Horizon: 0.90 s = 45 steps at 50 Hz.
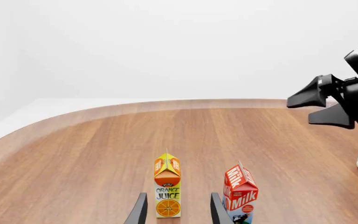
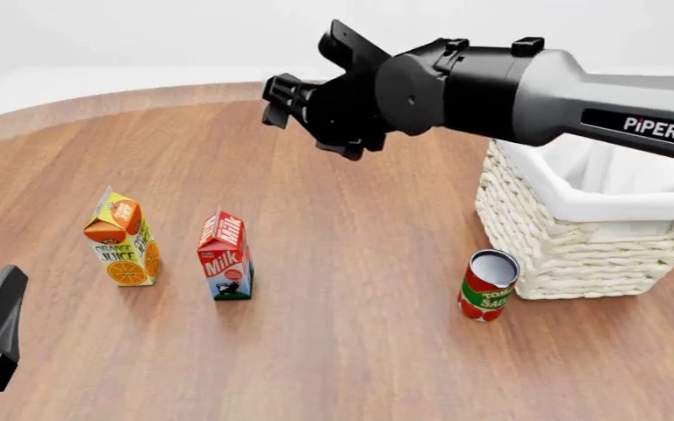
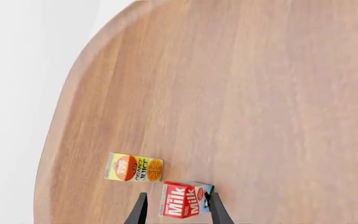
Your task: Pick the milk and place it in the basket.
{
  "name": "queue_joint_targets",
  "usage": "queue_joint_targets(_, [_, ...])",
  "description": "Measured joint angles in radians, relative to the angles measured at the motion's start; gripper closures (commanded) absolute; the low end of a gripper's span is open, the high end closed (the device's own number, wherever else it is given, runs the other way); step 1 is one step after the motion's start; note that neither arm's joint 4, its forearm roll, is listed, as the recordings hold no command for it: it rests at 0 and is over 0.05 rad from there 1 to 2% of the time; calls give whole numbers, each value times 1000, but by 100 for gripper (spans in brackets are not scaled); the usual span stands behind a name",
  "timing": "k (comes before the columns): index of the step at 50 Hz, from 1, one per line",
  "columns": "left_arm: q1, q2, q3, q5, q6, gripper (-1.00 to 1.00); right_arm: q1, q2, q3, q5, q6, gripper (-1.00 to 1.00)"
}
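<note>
1. Our left gripper sits low and near, fingers apart, holding nothing.
2. We see the milk standing on the counter: red top, cow below. The juice is near and could tip, we think.
3. Our right gripper is high above, fingers apart, with the basket well apart.

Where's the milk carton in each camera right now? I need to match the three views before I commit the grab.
Front view: the milk carton stands upright left of centre on the table, right of the juice carton.
Left wrist view: the milk carton is at the bottom edge, partly cut off.
Right wrist view: the milk carton shows at the bottom edge, between the right claw's fingertips.
Shared landmark: the juice carton, beside the milk in all three.
</note>
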<state>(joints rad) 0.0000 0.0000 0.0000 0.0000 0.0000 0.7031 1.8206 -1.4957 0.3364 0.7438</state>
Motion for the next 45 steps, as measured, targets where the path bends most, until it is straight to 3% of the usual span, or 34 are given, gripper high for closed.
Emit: queue_joint_targets(45, [0,0,0,0,0,-100,48,139,-86,22,27,-100])
